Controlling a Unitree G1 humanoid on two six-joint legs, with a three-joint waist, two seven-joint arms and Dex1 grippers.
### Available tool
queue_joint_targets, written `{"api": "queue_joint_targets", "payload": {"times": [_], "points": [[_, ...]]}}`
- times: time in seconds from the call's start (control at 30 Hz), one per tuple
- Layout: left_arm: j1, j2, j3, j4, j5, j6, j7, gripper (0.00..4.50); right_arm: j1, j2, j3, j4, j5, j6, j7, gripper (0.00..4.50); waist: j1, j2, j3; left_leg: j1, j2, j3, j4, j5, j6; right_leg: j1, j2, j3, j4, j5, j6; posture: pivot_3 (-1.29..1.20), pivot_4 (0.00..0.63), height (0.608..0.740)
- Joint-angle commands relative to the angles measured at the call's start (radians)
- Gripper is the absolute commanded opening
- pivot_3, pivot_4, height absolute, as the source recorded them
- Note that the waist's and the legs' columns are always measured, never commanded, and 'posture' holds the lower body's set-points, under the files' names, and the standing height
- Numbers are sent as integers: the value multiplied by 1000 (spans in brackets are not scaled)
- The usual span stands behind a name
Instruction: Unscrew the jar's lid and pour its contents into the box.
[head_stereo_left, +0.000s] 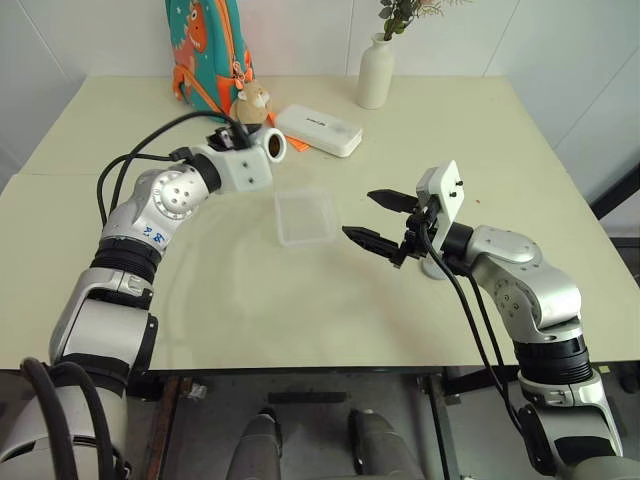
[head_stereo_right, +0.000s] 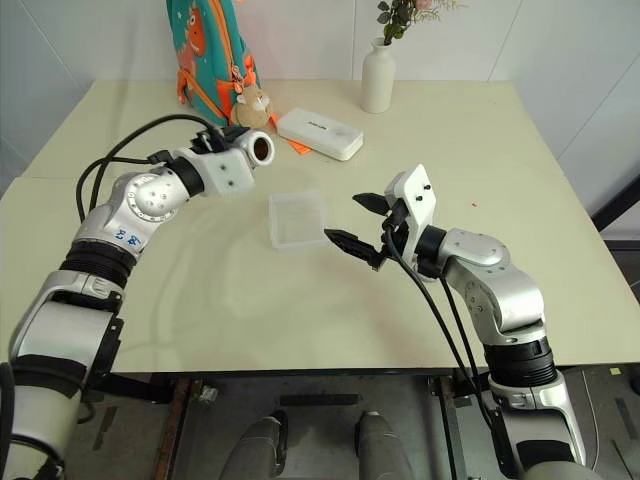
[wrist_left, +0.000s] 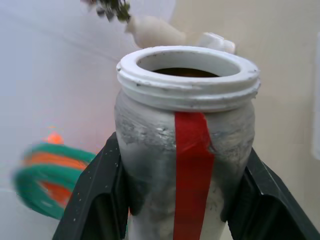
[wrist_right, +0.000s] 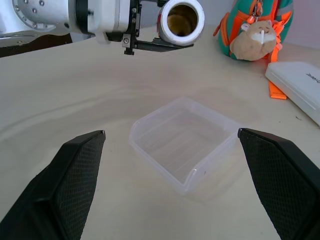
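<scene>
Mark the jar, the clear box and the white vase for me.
jar (wrist_left: 186, 135): left wrist view, on its red label strip.
box (wrist_right: 186, 137): right wrist view, on its clear floor.
white vase (head_stereo_left: 375, 75): left eye view, on its body.

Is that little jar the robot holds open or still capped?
Open: the jar in the left gripper shows a bare white threaded rim with no lid on it.

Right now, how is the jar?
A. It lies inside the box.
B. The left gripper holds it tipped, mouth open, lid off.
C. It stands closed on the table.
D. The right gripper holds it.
B: the left gripper clamps the jar on its side, open mouth showing.
</scene>
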Motion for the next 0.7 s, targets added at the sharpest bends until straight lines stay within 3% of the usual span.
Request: {"api": "queue_joint_targets", "payload": {"times": [0.03,0.13,0.3,0.47,0.7], "points": [[-69,40,-148,-30,297,25,322,1990,2,11,-35,-48,19,-10,-15,4474,3,0,0,0,0,0,0,0,0,0,0,0,0,0,0,0,150,740],[-130,48,-296,-34,532,95,596,1990,5,19,-40,-55,27,-7,-24,4474,4,0,0,0,0,0,1,0,0,0,0,0,0,0,0,0,150,740],[-203,-6,-458,50,743,240,866,1990,5,35,-49,-63,39,-4,-41,4474,5,0,0,-1,0,0,0,0,0,0,0,0,-1,0,1,0,150,740],[-270,-28,-567,139,825,229,920,1990,15,44,-64,-82,56,2,-57,4474,0,0,0,0,0,1,-2,0,0,-2,1,0,0,0,1,0,150,740],[-313,-22,-600,206,811,216,945,1990,38,44,-84,-101,72,1,-81,4474,5,-1,0,-1,0,1,-2,0,-1,-2,1,0,-1,0,1,0,150,740]]}}
